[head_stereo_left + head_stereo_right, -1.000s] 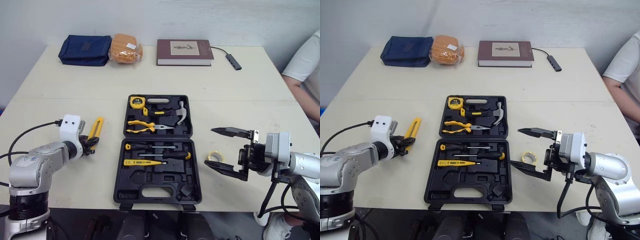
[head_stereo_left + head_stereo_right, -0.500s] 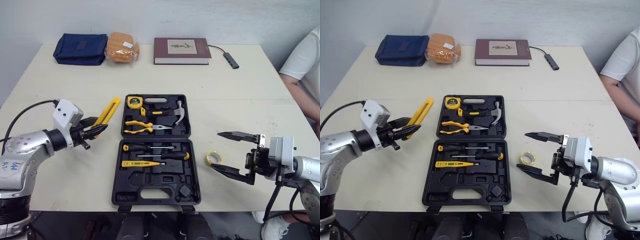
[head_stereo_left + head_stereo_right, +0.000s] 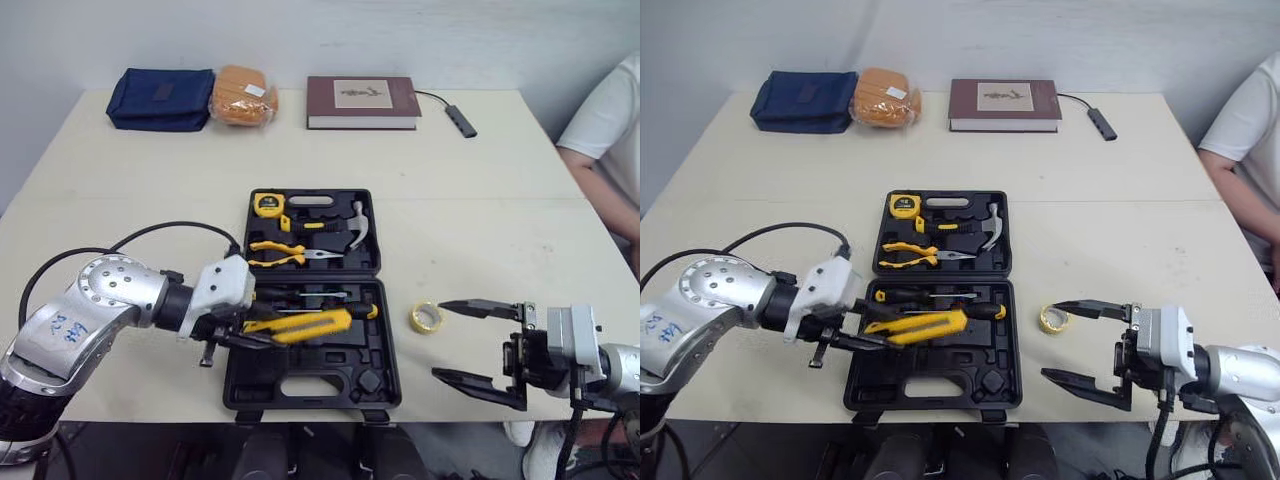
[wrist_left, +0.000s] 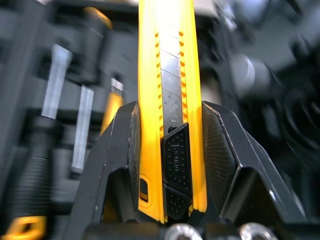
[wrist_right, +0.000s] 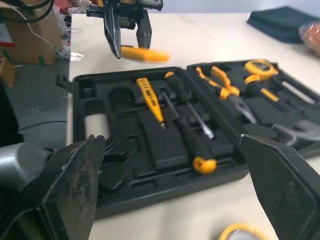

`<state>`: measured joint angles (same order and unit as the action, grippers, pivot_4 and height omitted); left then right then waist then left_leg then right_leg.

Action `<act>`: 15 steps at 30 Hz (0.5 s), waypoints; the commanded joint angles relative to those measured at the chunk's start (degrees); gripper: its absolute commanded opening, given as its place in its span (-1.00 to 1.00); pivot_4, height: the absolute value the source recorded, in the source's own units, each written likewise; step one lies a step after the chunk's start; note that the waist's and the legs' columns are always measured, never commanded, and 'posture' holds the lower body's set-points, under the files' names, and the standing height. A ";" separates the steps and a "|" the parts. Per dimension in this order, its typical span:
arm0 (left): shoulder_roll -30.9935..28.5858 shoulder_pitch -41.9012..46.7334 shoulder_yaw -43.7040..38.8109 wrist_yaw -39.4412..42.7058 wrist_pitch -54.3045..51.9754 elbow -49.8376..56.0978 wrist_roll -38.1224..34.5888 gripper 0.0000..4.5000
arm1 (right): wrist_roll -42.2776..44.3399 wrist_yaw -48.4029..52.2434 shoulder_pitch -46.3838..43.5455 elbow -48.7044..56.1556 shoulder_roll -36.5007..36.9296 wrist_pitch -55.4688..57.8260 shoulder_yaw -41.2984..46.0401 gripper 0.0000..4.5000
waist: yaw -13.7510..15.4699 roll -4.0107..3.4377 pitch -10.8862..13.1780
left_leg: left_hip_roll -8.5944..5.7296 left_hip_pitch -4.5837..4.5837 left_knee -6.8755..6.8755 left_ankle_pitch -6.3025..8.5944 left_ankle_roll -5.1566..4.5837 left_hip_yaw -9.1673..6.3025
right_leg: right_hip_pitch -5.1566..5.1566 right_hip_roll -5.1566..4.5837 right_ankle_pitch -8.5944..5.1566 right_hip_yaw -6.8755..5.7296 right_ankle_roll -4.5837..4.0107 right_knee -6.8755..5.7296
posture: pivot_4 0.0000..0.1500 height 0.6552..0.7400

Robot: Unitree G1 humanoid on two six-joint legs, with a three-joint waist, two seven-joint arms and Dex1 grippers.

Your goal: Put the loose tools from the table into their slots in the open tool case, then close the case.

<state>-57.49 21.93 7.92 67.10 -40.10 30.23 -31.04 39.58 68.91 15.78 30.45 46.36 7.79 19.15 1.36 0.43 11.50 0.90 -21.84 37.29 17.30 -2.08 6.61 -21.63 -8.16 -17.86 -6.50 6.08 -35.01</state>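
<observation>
One slim yellow utility knife (image 3: 305, 325) in left end effector (image 3: 256, 333); right end effector (image 3: 440, 340) wide.

Utility knife (image 4: 169, 75): glossy yellow plastic body, bare grey metal blade with scored segments, black ribbed plastic slider. Left end effector (image 3: 240, 333): fingers (image 4: 227, 150) matt black, fine woven texture. Right end effector (image 3: 438, 340): inner faces black, grainy, rough. Tool case (image 3: 312, 385): matt black moulded plastic. Screwdriver shafts (image 4: 80, 130): dull grey metal. Bench (image 3: 480, 220): smooth, matt, pale. Pouch (image 3: 160, 98): navy cloth.
</observation>
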 commanded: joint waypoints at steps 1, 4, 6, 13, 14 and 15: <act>0.52 2.79 4.87 -0.06 -1.66 0.96 2.63 -0.52 | 0.79 0.33 1.70 3.50 0.05 -0.05 0.79 1.00 | 0.09 0.00 0.00 | 0.02 0.01 0.03 0.01 0.01 0.01 | -0.07 0.02 0.00 0.04 0.00 -0.01 | 1.00 1.00; 0.92 4.88 9.50 0.33 -1.85 0.04 6.10 -0.52 | 0.54 -0.46 1.73 3.25 -0.34 -0.02 0.74 1.00 | 0.15 0.00 0.00 | 0.04 -0.01 0.04 0.01 0.01 0.03 | -0.04 0.05 0.00 0.08 0.00 -0.02 | 1.00 1.00; 1.15 5.85 11.72 -0.13 -3.67 -0.14 7.48 -0.52 | 0.37 -0.63 1.61 3.05 -0.41 -0.15 0.65 1.00 | 0.14 0.00 0.00 | 0.03 -0.02 0.04 0.00 -0.01 0.03 | -0.04 0.05 0.00 0.08 0.00 -0.02 | 1.00 1.00; 4.76 8.18 16.75 -3.57 -4.62 -1.38 13.61 -0.52 | 0.03 -2.04 2.20 3.83 -1.05 -0.36 0.44 1.00 | 0.17 0.01 0.01 | 0.05 -0.07 0.09 -0.02 -0.08 0.00 | -0.05 0.11 0.00 0.06 0.00 0.00 | 1.00 1.00; 5.40 8.54 17.08 -4.00 -5.24 -1.45 14.06 -0.52 | 0.02 -2.22 2.29 3.93 -1.14 -0.35 0.42 1.00 | 0.23 0.02 0.01 | 0.05 -0.08 0.11 -0.02 -0.10 0.00 | -0.04 0.10 0.00 0.06 0.00 0.00 | 1.00 1.00; 6.09 9.02 17.47 -4.27 -5.70 -1.53 14.51 -0.52 | 0.01 -2.39 2.42 4.10 -1.22 -0.36 0.41 1.00 | 0.25 0.03 0.01 | 0.04 -0.09 0.13 -0.02 -0.12 -0.01 | -0.03 0.09 0.00 0.06 0.01 -0.01 | 1.00 1.00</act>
<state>-51.64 30.14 24.96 63.49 -45.16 28.50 -17.50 39.35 66.75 17.70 32.24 45.47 7.83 18.83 1.61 0.46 11.52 0.95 -21.96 37.46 17.28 -2.20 6.56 -21.66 -8.08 -17.85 -6.46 6.10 -35.02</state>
